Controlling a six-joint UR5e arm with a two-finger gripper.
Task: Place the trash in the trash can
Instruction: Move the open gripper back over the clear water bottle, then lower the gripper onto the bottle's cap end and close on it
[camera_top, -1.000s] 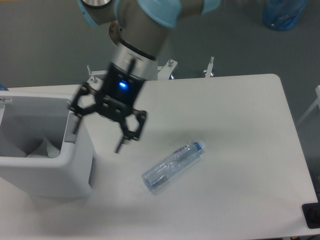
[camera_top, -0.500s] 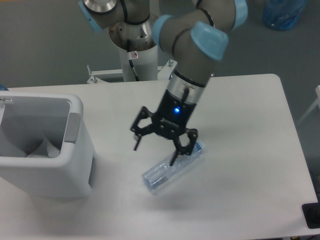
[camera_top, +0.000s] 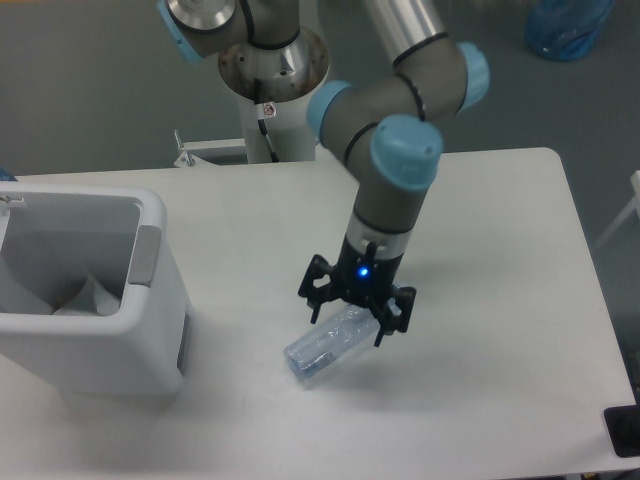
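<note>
Black gripper (camera_top: 351, 322), blue status light lit on its body, pointing down at a slant over the clear plastic bottle (camera_top: 326, 346). Jaws spread wide, one finger on each side of the bottle's far-right end; nothing clamped. Cannot tell whether the fingertips touch the plastic or the tabletop. The bottle's cap end is hidden under the gripper.

Bottle lies on its side on the white table (camera_top: 500, 250), running diagonally from near-left to far-right. Crinkled body, near-left end free and in plain sight, a soft shadow beneath it. It sits near the middle of the table, toward the near edge, well apart from the bin.

Arm (camera_top: 400, 150) rises from the gripper as a silver tube into a light-blue capped joint, then bends back to the far side through a second blue joint. Its round base column (camera_top: 270, 70) stands beyond the far edge of the table, left of centre, with a small red-and-white sticker on it.

White trash can (camera_top: 160, 300) at the left edge of the table, open top, thick rounded rim, grey panel set into its right inner wall. Inside, at the bottom, a pale crumpled paper wad (camera_top: 85, 297) shows against the grey interior.

Grey floor (camera_top: 80, 100) beyond the table. Blue translucent bag-like object (camera_top: 568, 25) at the far right, cut off by the frame top. A small dark object (camera_top: 624, 430) at the near-right corner, mostly out of frame.
</note>
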